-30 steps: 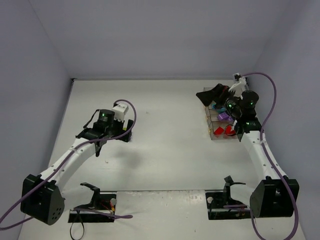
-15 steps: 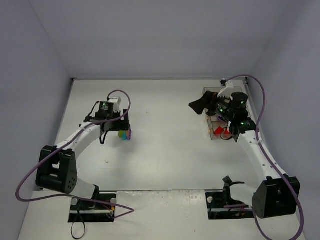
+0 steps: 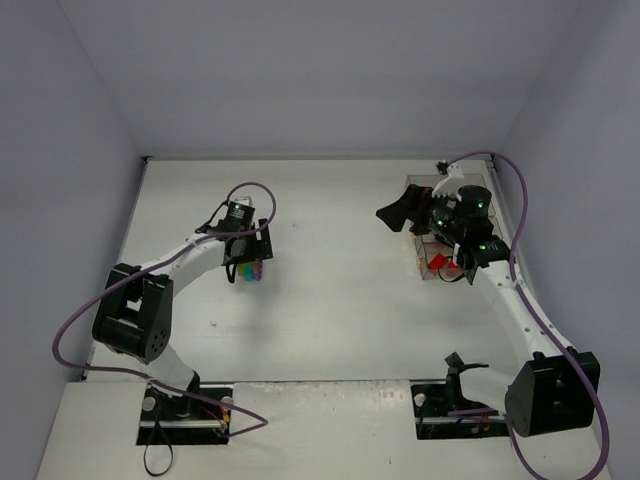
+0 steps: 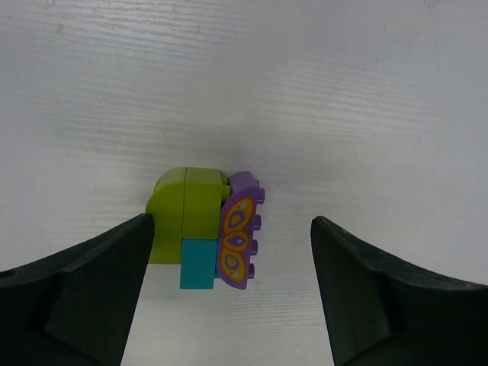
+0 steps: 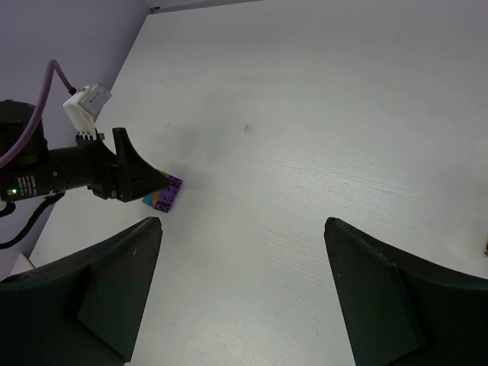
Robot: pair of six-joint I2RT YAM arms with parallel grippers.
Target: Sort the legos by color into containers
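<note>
Table (image 3: 340, 310): walls close at far and side edges; open run between clump and containers.
Containers (image 3: 420, 250), 2 o'clock, by right wall: red bricks (image 3: 448, 264) in; rest hidden by the arm.
Clump (image 4: 210, 229), 9 o'clock: green, teal, purple, joined, unsorted.
Left jaws: open, straddling clump.
Right jaws: open, empty, just left of containers.

right gripper (image 5: 240, 227) jaws apart, empty | lego clump (image 5: 165, 197) beside left arm (image 5: 53, 174)

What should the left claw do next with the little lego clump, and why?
Probably close on the lego clump. The left gripper is open with a finger on each side of it, and it lies unsorted on the table.
</note>
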